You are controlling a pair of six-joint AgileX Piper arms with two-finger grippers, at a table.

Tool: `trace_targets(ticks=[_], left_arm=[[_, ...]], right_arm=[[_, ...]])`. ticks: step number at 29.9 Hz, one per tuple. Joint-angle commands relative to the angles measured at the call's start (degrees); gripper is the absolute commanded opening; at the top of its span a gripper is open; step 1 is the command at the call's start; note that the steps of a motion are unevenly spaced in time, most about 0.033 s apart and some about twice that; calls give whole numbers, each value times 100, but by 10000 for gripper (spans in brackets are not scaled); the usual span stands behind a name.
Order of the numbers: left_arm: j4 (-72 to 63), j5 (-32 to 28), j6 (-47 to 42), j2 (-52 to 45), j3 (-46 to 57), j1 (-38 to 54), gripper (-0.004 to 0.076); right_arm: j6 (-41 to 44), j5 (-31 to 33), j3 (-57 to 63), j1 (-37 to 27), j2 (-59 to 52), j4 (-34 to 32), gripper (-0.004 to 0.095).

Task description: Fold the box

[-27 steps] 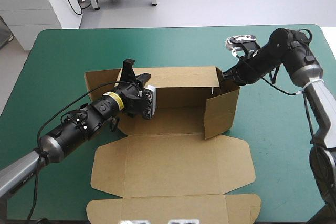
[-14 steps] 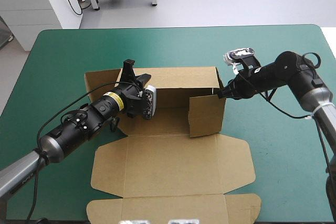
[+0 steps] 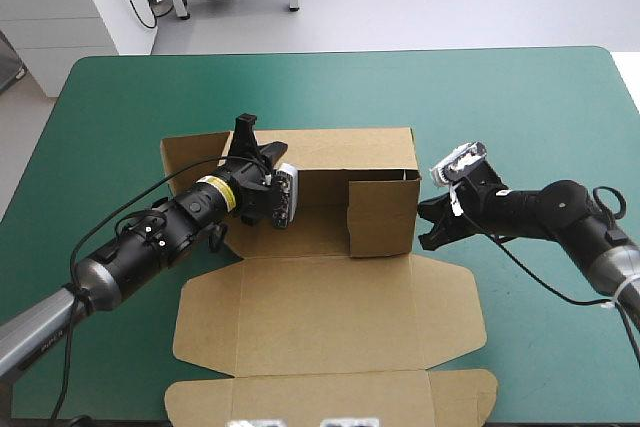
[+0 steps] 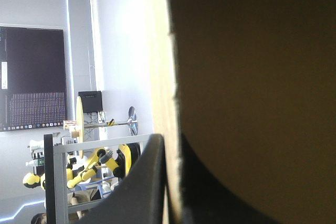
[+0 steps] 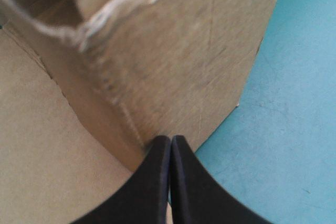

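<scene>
Now that the right tool (image 5: 170, 140), closed to a point and holding nothing, has swung the end wall (image 3: 385, 217) of the brown box (image 3: 330, 317) inward and upright, the left tool (image 4: 170, 141), pinching the rear wall (image 3: 340, 147) at the middle of the worktop (image 3: 520, 107), steadies a half-raised tray.

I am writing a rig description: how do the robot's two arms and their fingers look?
The left arm and the right arm are black, turning silver-grey lower down. A yellow band rings the left arm near the left gripper. The right gripper, like it, has two broad black fingers curved like fins.
</scene>
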Motion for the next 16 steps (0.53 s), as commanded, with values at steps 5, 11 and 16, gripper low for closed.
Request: trace_targets(ticks=[5,11,16], left_arm=[[-53,280,20,-138,-113,-21,-8],[-53,280,20,-138,-113,-21,-8],[-53,256,-19,-138,-113,-21,-8]], right_arm=[[-371,267,-62,-23,-339,-134,275],[-1009,328,-62,-23,-338,327,595],[-1532,-39,-62,198,-228,1004,625]])
